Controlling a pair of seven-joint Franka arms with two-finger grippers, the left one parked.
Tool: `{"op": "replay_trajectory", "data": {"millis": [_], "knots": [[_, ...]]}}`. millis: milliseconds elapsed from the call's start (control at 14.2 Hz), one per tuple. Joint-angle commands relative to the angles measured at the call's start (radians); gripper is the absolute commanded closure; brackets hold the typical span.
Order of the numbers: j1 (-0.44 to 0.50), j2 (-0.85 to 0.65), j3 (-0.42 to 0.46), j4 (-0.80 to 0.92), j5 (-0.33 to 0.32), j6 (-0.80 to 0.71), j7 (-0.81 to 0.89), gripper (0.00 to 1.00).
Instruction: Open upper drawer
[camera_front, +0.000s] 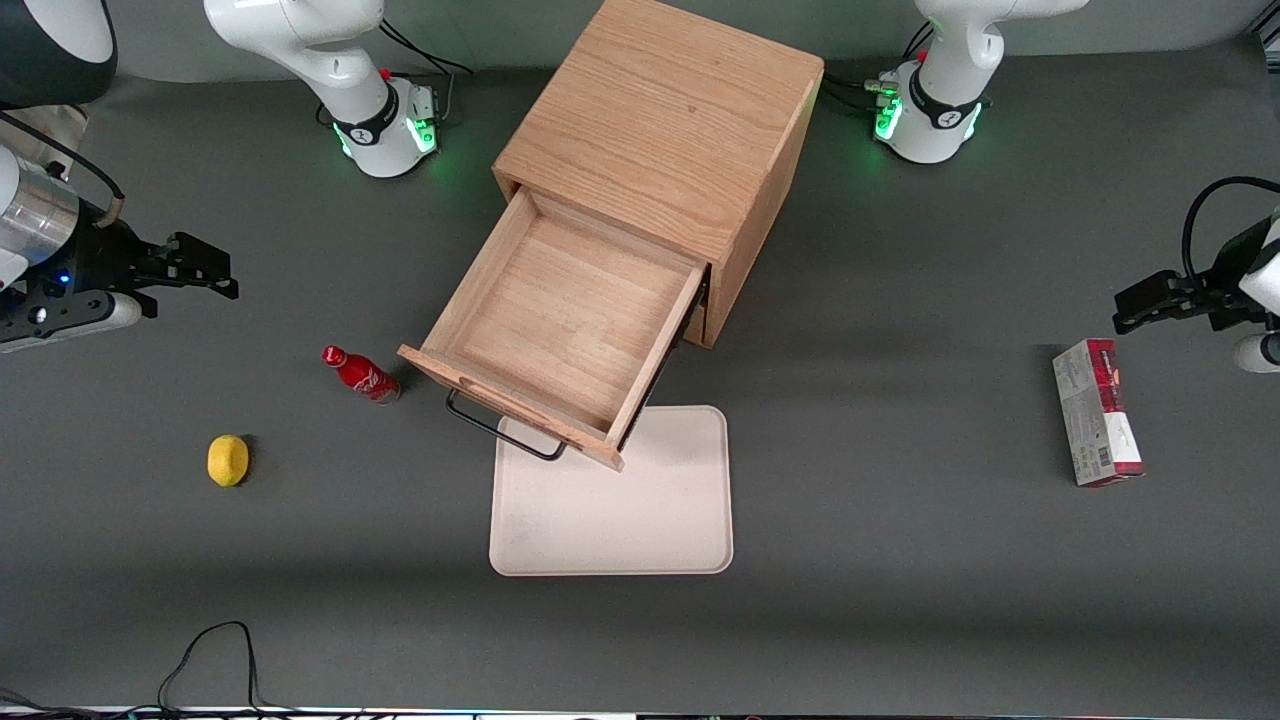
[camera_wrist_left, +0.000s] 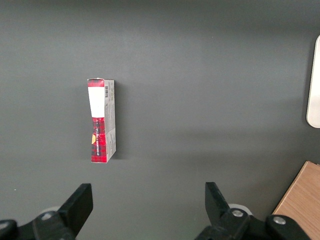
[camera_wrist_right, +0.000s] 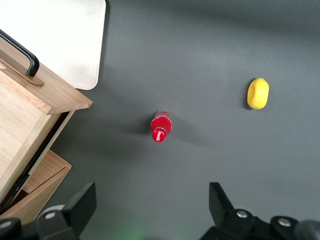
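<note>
While the front view takes in the whole oak cabinet (camera_front: 665, 150), the right wrist view catches only a corner of it, with the bottom drawer's (camera_wrist_right: 42, 182) edge beneath. The upper drawer (camera_front: 560, 320) stands pulled well out, its black wire handle (camera_front: 500, 428) overhanging a cream tray (camera_front: 620, 520). A red bottle (camera_front: 362, 375) stands just beside the drawer front; a lemon (camera_front: 228, 460) lies nearer the camera. A red-and-white carton (camera_front: 1096, 412) lies toward the parked arm's end of the desk (camera_front: 900, 600). The hand (camera_front: 185, 268) hangs wide open, gripping nothing, well apart from the drawer.
</note>
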Motion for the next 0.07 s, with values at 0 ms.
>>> {"op": "replay_trajectory", "data": {"millis": [0], "knots": [[0.003,0.003,0.001,0.014,-0.022,-0.002,0.025,0.0]]}}
